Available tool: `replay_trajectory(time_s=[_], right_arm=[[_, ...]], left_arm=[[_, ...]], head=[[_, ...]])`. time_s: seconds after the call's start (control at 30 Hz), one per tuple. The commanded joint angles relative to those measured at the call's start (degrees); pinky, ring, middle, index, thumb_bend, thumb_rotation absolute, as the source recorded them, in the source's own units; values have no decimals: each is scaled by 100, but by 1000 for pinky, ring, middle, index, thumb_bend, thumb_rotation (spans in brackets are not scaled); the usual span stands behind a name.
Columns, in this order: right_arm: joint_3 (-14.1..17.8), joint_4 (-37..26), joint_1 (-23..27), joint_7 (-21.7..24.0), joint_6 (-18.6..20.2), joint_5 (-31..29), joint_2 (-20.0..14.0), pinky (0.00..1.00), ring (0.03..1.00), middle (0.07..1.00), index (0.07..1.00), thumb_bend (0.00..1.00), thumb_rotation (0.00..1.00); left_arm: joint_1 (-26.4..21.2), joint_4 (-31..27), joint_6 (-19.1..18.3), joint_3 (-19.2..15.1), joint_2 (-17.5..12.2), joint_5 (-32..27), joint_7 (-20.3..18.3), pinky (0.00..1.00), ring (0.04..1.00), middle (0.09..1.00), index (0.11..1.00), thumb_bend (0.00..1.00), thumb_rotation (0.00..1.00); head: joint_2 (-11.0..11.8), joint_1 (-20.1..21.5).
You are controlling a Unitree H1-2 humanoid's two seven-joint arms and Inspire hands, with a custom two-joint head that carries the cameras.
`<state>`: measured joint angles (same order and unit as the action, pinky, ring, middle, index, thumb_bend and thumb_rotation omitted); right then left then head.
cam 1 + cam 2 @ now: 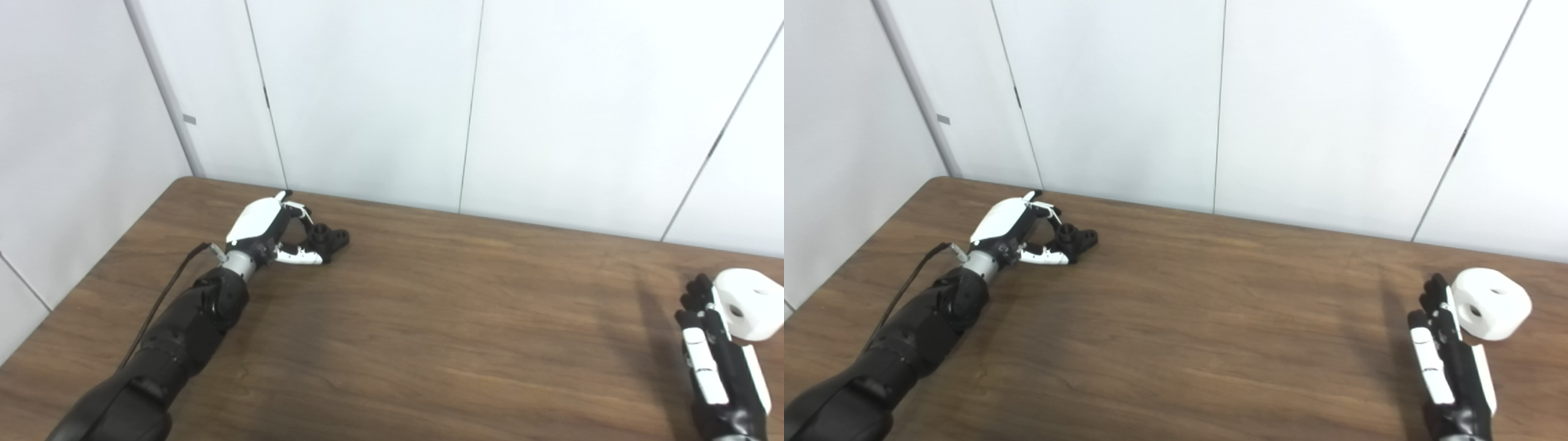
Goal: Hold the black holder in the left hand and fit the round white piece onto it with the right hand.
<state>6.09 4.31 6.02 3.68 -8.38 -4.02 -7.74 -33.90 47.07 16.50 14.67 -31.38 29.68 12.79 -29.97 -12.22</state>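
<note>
My left hand (263,229) is reaching to the far left part of the bench (429,318), palm turned toward the black holder (327,237). My left fingers (299,257) are curling around the holder's near end: the upper ones are arching over it, and the thumb is lying low along the bench beneath it. They are touching or nearly touching it; I cannot tell whether the grip is firm. The holder is resting on the bench, its long axis running away from my left fingers toward the right and a little toward me, with knobby round ends pointing that way.

My right hand (1448,355) is standing at the near right edge, fingers straight and side by side, tips pointing away from me toward the wall panels (1335,110). It is holding nothing. The round white piece (1491,303) is sitting on the bench just beyond and to the right of my right fingers (1436,300), very close to their tips; whether they are touching it I cannot tell. It is a thick drum lying tilted, one flat face turned toward my right fingers, with a dark hole in that face.

The holder and the white piece are lying well apart, at opposite sides of the bench.
</note>
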Motion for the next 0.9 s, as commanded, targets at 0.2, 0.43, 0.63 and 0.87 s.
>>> replay_trajectory(time_s=[0.2, 0.43, 0.63, 0.87], right_arm=[[-27, 71, -173, -119, -23, 72, 129, 1000, 1000, 1000, 987, 364, 780], [-28, 62, -182, -82, -110, 35, 113, 1000, 1000, 1000, 989, 351, 781], [-72, 24, -191, -117, -50, 133, 129, 1000, 1000, 1000, 987, 377, 796], [-114, -32, -200, -180, 90, 199, 190, 985, 1000, 1000, 973, 439, 809]], left_arm=[[343, -1173, -324, 72, 129, 82, -447, 1000, 1000, 886, 483, 525, 55], [754, -2164, -452, 139, 361, 47, -902, 1000, 1000, 889, 482, 524, 53], [1012, -2745, -321, 254, 506, 81, -1204, 1000, 1000, 877, 482, 524, 53], [1240, -3144, -240, 318, 631, 74, -1459, 1000, 1000, 871, 482, 524, 54]], head=[[-32, 113], [-74, 198], [-113, 393], [-159, 701]])
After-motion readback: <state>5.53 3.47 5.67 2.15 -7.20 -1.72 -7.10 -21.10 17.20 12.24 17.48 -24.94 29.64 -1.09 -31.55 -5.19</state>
